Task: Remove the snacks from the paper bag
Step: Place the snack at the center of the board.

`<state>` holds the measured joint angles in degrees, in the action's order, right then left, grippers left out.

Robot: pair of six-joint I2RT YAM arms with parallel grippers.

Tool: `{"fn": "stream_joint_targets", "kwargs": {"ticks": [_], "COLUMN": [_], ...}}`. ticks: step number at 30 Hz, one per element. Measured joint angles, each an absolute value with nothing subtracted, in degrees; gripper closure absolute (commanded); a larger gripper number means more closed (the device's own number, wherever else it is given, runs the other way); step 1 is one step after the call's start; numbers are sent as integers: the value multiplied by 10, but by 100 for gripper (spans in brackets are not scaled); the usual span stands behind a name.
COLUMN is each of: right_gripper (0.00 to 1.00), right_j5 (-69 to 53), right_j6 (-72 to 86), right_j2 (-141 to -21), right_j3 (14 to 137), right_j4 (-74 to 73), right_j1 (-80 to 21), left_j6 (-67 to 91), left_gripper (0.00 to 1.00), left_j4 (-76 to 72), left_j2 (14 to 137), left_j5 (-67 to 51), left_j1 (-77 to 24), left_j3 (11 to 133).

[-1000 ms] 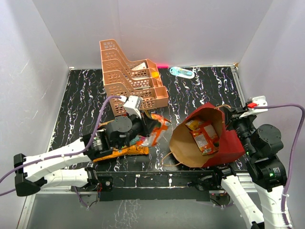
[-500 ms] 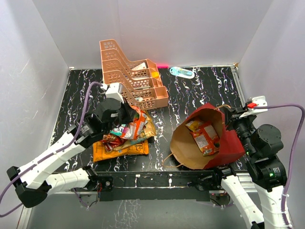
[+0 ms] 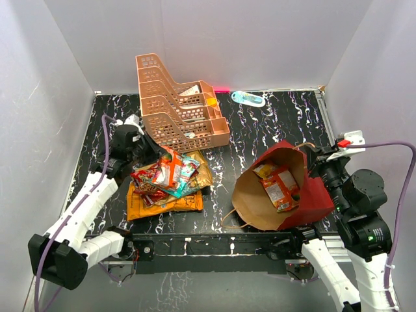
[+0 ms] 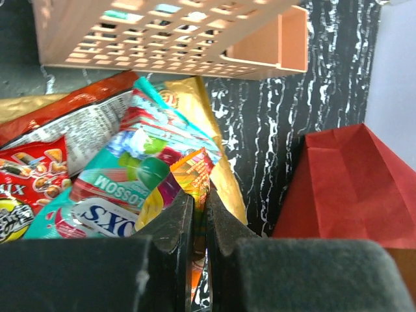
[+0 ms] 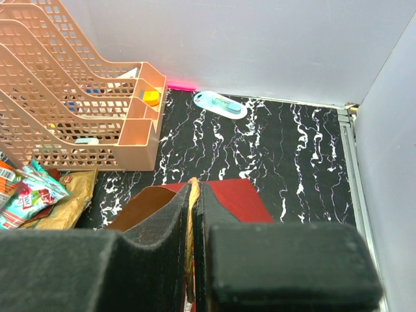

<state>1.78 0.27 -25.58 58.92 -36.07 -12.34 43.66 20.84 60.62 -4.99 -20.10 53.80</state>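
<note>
A heap of shiny snack packets lies just in front of the peach plastic tiered rack (image 3: 179, 107): a big flat orange chip bag (image 3: 162, 205) underneath, a tan-gold chip bag (image 3: 203, 174), a teal packet (image 3: 183, 172) and a red packet (image 3: 146, 175). The left gripper (image 4: 198, 195) is pressed together at this heap, pinching the edge of a small orange foil packet (image 4: 192, 172). Right of the rack and nearer the arms, the red paper carrier bag (image 3: 312, 195) lies tipped, its brown mouth open, with an orange-red packet (image 3: 281, 188) and a yellow packet (image 3: 265, 170) inside. The right gripper (image 5: 194, 185) is clamped on its cord handle
</note>
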Motion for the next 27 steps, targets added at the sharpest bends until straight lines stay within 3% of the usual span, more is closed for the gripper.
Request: {"fn": "stream_joint_targets", "kwargs": {"ticks": [13, 27], "right_gripper": [92, 92], "right_j5": [18, 16], "right_j6": [0, 1], "right_j2": [-259, -259], "right_j3": [595, 595], "right_j4": [-362, -362], "right_j1": [-123, -123], "left_j6": [432, 378], "left_gripper": [100, 100], "left_j4": [196, 209], "left_j2": [604, 606], "left_j5": [-81, 9], "left_j1": [-128, -124], "left_j3": [484, 418]}}
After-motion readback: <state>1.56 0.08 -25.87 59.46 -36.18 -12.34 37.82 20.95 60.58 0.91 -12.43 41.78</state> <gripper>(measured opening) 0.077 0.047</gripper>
